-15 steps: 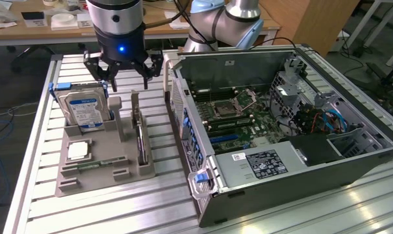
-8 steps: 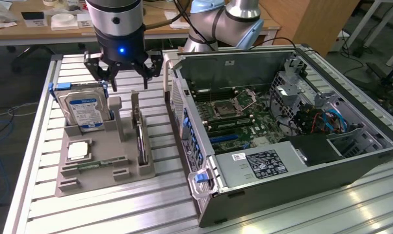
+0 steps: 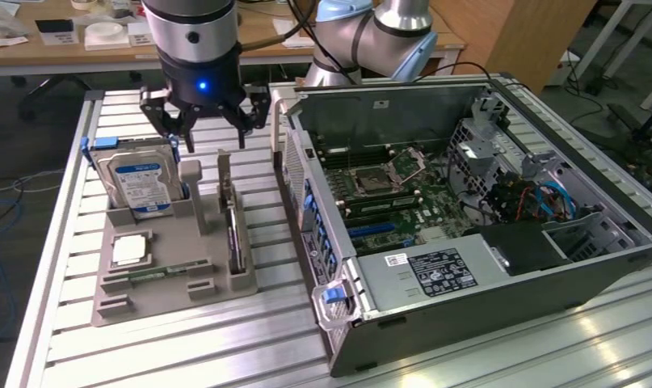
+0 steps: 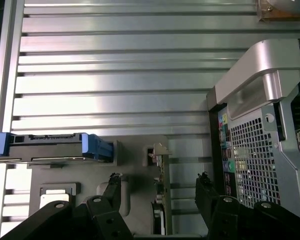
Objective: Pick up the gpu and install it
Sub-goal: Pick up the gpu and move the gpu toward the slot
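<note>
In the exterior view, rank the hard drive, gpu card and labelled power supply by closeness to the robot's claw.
1. gpu, upright just below the gripper.
2. hard drive, toward the exterior view's left.
3. power supply, far off on the exterior view's right.

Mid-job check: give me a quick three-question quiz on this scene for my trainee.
1. True or false: the gpu is already seated in the computer case.
2. The pincer is: A) open, holding nothing; B) shut on the gpu; C) shut, holding nothing.
3. Name the part standing in the grey holder on the exterior view's left of the gpu.
Key: 1 false, it stands edge-on in the grey holder. 2 A. 3 the hard drive.
</note>
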Robot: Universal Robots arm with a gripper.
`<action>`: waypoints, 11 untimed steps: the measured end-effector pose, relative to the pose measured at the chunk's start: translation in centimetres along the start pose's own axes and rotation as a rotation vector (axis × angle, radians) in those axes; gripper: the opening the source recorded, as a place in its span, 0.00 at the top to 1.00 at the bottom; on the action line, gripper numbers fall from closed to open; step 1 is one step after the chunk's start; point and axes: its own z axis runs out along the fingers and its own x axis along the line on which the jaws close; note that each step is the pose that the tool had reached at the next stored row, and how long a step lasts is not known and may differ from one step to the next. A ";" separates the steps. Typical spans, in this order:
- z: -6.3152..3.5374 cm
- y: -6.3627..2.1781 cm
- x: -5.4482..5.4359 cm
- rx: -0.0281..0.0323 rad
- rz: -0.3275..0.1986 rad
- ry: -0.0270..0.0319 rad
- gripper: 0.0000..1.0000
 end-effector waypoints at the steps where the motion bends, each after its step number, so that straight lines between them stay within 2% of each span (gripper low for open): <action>1: 0.02 -0.01 0.0 -0.0005 0.000 0.0001 0.29; 11: 0.34 -0.10 0.0 -0.0062 0.000 0.0002 0.29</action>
